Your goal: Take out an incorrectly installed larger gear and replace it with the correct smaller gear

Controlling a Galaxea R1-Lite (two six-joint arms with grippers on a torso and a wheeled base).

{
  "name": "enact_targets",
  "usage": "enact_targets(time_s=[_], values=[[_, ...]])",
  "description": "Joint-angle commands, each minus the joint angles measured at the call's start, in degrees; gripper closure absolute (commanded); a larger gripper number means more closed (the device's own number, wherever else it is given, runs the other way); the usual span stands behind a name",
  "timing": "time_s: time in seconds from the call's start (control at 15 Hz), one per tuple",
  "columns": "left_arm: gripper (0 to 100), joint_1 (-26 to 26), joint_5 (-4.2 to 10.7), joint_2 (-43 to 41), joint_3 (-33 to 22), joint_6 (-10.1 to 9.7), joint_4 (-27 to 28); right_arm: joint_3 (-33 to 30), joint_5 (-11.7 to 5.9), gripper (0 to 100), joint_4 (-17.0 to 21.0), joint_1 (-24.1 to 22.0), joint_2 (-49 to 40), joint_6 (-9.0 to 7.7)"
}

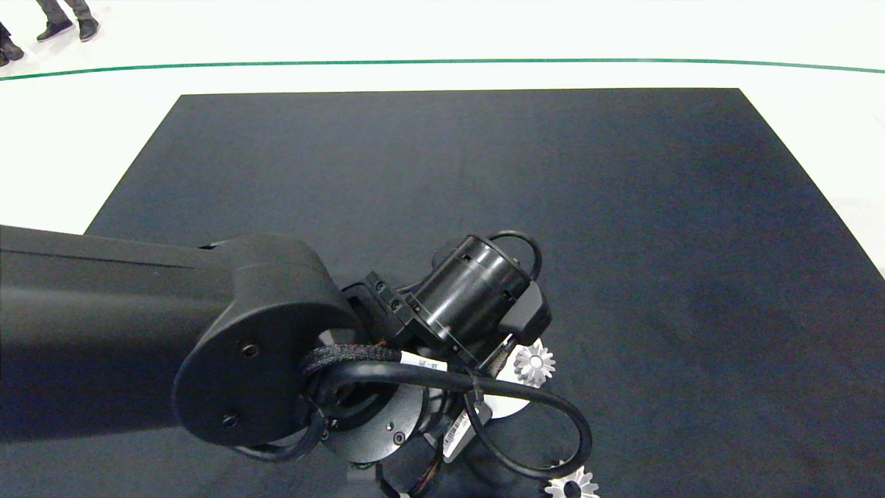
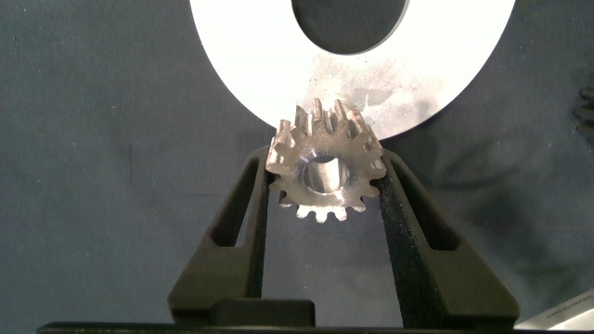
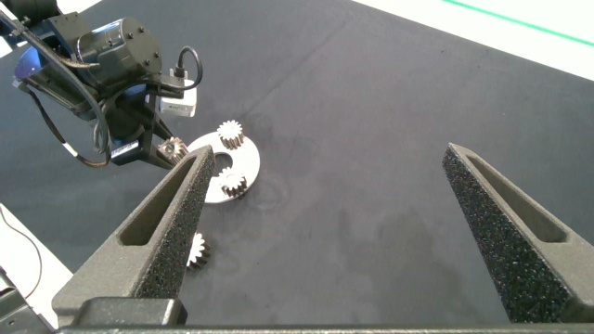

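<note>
In the left wrist view my left gripper [image 2: 325, 165] is shut on the smaller gear [image 2: 295, 174], grey with short blunt teeth and a wide bore. It holds the gear tilted over the rim of the white ring plate [image 2: 445, 56]. I cannot tell whether gear and plate touch. In the head view the left arm's wrist hides that gear and most of the plate [image 1: 510, 408]. The larger gear [image 1: 571, 485], pale and star-like, lies on the mat off the plate, near the table's front edge [image 3: 197, 250]. My right gripper [image 3: 339, 241] hangs open and empty, high above the mat.
One silver gear [image 1: 534, 364] sits on the plate's far side, and another silver gear [image 3: 234, 184] sits closer in. A black mat [image 1: 622, 207] covers the table. Two people's shoes [image 1: 66, 28] show on the floor beyond it.
</note>
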Motion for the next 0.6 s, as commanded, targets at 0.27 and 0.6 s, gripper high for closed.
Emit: enact_targets(time_s=[0.27,0.6], values=[[100,-0.7,0.10,0.9,-0.5,-0.02,0.0,0.0,-0.12,0,0.1,0.0,0.0,-0.10],[100,1.0,0.10,1.0,-2.0,0.34,0.2,0.0,-0.12,0,0.1,0.0,0.0,-0.10]])
